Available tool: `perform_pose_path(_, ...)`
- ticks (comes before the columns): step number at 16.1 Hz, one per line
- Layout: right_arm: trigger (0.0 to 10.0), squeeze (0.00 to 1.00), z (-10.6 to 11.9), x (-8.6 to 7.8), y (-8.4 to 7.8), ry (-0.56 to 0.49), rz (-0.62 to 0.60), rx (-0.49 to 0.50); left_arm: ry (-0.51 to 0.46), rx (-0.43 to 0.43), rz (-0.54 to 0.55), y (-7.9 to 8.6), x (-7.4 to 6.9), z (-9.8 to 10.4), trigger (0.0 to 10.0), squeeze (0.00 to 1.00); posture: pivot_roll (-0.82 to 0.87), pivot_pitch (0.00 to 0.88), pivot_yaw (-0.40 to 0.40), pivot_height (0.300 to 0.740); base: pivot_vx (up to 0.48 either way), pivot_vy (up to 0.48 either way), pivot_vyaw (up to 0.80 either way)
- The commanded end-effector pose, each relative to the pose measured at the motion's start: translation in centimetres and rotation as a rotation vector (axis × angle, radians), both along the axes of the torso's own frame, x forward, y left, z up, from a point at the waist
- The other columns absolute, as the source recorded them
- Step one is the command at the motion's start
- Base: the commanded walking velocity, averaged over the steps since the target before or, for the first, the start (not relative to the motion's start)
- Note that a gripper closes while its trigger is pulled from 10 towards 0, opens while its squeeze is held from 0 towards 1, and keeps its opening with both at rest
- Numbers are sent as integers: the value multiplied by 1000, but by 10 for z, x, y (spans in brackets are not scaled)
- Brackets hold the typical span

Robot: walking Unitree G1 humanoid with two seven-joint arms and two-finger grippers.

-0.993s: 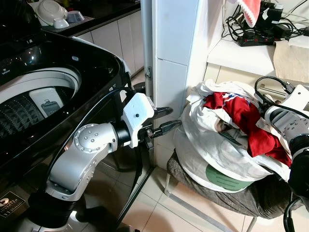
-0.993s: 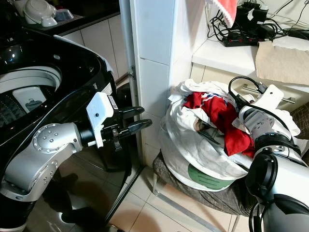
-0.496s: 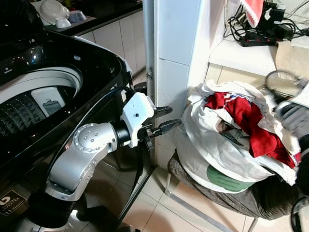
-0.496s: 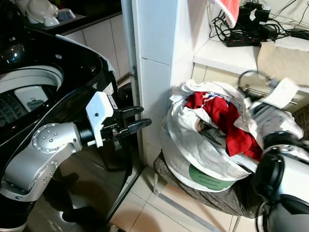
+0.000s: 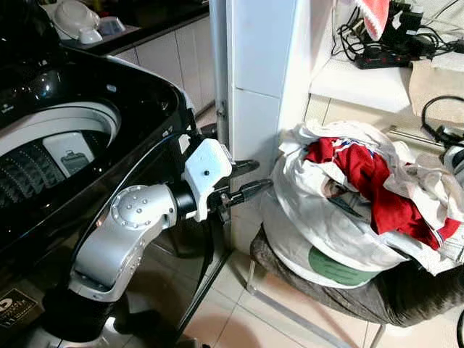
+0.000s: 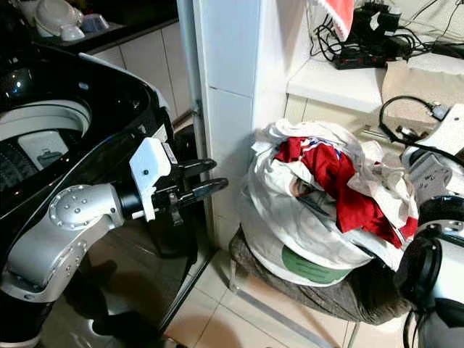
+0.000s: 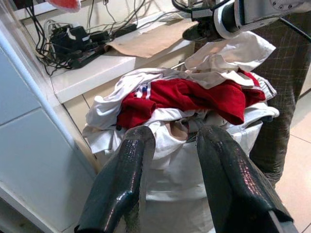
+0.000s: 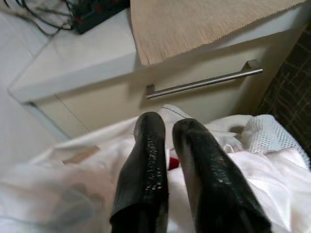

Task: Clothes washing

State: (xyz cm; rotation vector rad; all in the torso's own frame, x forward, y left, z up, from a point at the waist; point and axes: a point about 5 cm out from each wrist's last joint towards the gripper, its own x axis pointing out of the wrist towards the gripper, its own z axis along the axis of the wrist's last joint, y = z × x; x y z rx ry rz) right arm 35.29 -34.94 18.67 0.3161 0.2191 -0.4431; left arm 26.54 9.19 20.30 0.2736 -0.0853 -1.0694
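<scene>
A heap of clothes (image 5: 341,210) sits in a white bag on a cushioned stool, with a red garment (image 5: 370,177) on top. At my left stands the black top-loading washing machine (image 5: 51,145), its drum uncovered. My left gripper (image 5: 250,177) hovers between the machine and the heap, open and holding nothing; in its wrist view the left gripper (image 7: 176,135) points at the pile. My right gripper (image 8: 167,121) is at the far right side of the heap, nearly shut but holding nothing, above a white garment (image 5: 428,181) that lies on the pile.
A white tiled pillar (image 5: 261,72) rises between machine and stool. Behind the heap is a white counter with a power strip and cables (image 5: 384,54), a brown mat (image 5: 435,87) and a drawer handle (image 8: 204,82). Dishes (image 5: 76,18) sit far left.
My right arm has drawn back to the right, away from the top of the heap, leaving the white garment on the heap. The left arm has stayed put.
</scene>
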Motion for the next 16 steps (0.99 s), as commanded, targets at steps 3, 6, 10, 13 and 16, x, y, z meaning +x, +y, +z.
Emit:
perform_pose_path(3,10000,1000,13,2,4,-47,93,-123,-23,19,-20,-2,-2,4,10000,0,-21,0,61,740,0,0,0)
perform_pose_path(6,10000,1000,35,12,27,-143,268,-145,-30,24,-19,-2,1,6,10000,0,-19,0,61,740,0,0,0)
perform_pose_path(10,10000,1000,63,13,19,-185,174,-292,-36,34,-15,0,3,6,10000,0,-17,0,61,740,0,0,0)
perform_pose_path(13,10000,1000,47,2,-1,-36,35,-278,-37,34,-20,-1,2,7,10000,0,-15,0,49,740,0,0,0)
perform_pose_path(16,10000,1000,8,-20,-22,83,-97,-109,-21,29,-60,-4,-4,7,10000,0,-12,0,51,740,0,0,0)
